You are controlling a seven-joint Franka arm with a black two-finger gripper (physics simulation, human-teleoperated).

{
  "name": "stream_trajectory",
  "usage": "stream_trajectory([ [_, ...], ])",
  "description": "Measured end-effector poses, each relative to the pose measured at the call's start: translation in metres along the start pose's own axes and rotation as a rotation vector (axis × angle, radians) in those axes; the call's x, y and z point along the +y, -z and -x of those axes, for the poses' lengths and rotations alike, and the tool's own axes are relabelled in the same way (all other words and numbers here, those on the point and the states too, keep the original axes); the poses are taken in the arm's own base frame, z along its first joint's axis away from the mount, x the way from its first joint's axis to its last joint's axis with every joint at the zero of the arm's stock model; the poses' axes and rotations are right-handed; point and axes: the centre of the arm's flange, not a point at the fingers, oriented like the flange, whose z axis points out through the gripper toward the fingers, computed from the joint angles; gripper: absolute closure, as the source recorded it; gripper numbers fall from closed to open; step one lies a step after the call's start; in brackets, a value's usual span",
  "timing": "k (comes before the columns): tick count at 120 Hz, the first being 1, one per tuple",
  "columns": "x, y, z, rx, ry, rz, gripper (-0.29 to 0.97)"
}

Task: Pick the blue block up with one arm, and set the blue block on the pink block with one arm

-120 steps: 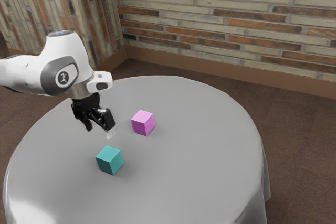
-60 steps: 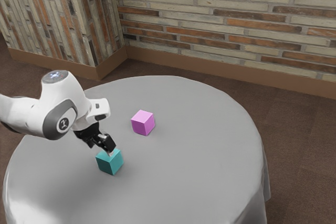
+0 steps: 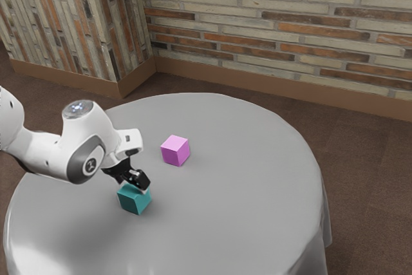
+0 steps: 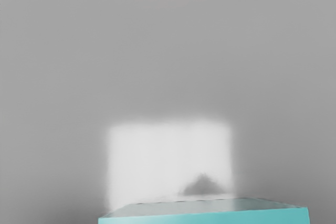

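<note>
Grey round table (image 3: 257,178) — blue block (image 3: 135,201) directly beneath the hand (image 3: 136,182) — open or clenched, no telling

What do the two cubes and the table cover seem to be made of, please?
Teal-blue cube: probably matte plastic or painted wood, flat even colour, sharp edges. Pink cube: the same look. Grey table cover: seemingly cloth, draping in soft folds over the round edge.

Soft even light, faint shadow beside the blue block (image 3: 134,199), pale bright patch on the table (image 4: 168,51), perhaps glare
</note>
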Motion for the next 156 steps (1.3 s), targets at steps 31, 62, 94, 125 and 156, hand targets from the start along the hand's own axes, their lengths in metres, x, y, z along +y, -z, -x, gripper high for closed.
stream_trajectory([
  [31, 0.004, -0.004, -0.001, 0.047, -0.007, -0.007, 0.07],
  [62, 0.002, -0.005, 0.004, 0.050, 0.013, -0.003, 0.13],
  [94, 0.002, -0.001, 0.005, 0.029, 0.028, 0.007, 0.25],
  [125, 0.003, 0.006, 0.003, 0.014, 0.029, 0.014, 0.34],
  [156, -0.002, 0.057, -0.058, 0.067, 0.024, 0.019, 0.38],
])
